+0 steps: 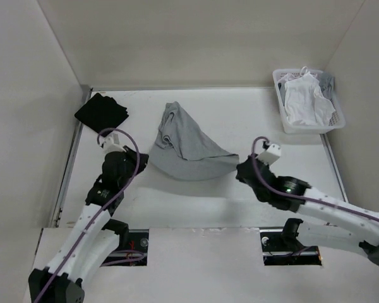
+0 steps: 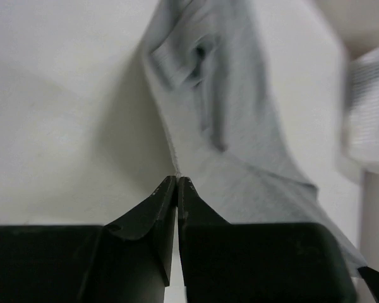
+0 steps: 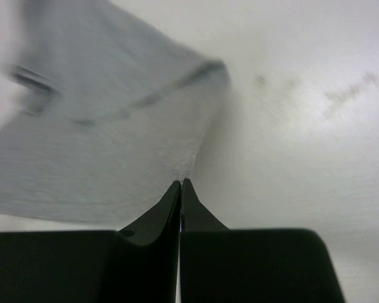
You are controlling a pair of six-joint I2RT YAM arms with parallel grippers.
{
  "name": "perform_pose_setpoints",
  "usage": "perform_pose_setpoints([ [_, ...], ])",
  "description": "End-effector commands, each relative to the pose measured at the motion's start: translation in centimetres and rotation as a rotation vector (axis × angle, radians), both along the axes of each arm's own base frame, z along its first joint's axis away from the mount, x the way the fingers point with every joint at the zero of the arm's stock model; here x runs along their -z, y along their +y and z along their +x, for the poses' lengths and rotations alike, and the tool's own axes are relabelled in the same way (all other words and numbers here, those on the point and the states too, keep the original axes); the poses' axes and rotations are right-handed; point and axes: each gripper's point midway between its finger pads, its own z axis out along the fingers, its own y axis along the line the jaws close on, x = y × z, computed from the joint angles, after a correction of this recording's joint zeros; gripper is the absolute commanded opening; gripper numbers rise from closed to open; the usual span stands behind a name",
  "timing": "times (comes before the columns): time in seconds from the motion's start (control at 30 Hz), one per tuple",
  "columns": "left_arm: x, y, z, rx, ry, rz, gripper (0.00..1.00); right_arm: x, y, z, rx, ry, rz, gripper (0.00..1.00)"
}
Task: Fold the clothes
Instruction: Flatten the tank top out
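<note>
Nearest to us, the left claw was pressed fully closed, its black tips pinching the near left edge of the grey shirt. The right claw was closed just as tightly, nipping the shirt's near right corner.

Between the two claws, we saw the shirt's near hem hang in a shallow curve. It was raised off the white counter, with a soft shadow beneath it. Beyond the hem the fabric narrowed toward the far side, creased and bunched. Its far end lay on the counter near the middle.

Farther back on the left, we saw a black cloth folded flat at the far left corner, well apart from the shirt. At the far right stood a white basket holding white garments, also well apart from the shirt.
</note>
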Motion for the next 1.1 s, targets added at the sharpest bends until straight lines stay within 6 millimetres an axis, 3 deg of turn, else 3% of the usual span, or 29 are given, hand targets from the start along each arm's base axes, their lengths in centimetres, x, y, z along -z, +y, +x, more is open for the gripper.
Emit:
perform_pose_setpoints([
  [0.0,-14.4,-0.3,0.0,-0.015,-0.33,-0.093,0.01,-13.1,-3.4,-0.5,0.004,-0.272,-0.044,0.0],
  [0.13,-27.6,0.3,-3.4,-0.006,-0.601,-0.142,0.01,-25.3,-6.1,-3.1,-0.039,-0.476,0.017,0.0],
  [0.17,-30.6,0.7,-4.3,-0.011,-0.665,-0.152,0.01,-27.4,-6.8,-3.5,-0.04,-0.509,0.016,0.0],
  [0.27,-37.8,2.1,-6.8,-0.038,-0.814,-0.183,0.01,-35.4,-8.5,-4.6,-0.075,-0.621,0.055,0.0],
  [0.33,-42.0,3.0,-8.5,-0.054,-0.903,-0.195,0.01,-39.9,-9.0,-5.0,-0.113,-0.702,0.093,0.0],
  [0.47,-47.2,4.4,-10.3,-0.085,-1.013,-0.188,0.02,-45.6,-9.8,-5.0,-0.111,-0.808,0.076,0.0],
  [0.57,-47.6,3.9,-8.7,-0.091,-1.002,-0.166,0.03,-47.4,-8.0,-4.9,-0.124,-0.871,0.025,0.0],
  [0.63,-46.1,3.0,-6.4,-0.088,-0.949,-0.137,0.03,-47.1,-6.8,-4.5,-0.118,-0.881,-0.011,0.0],
  [0.73,-41.8,1.7,-2.3,-0.088,-0.845,-0.101,0.03,-45.2,-5.1,-3.2,-0.092,-0.878,-0.081,0.0],
  [0.8,-38.8,1.9,0.9,-0.133,-0.782,-0.061,0.03,-43.5,-3.8,-1.4,-0.076,-0.878,-0.14,0.0],
  [0.97,-31.4,2.1,10.5,-0.183,-0.596,-0.023,0.02,-38.2,-0.9,7.2,-0.103,-0.794,-0.176,0.0],
  [1.07,-30.6,2.1,15.5,-0.199,-0.562,-0.015,0.02,-37.4,-1.7,14.3,-0.094,-0.77,-0.112,0.0],
])
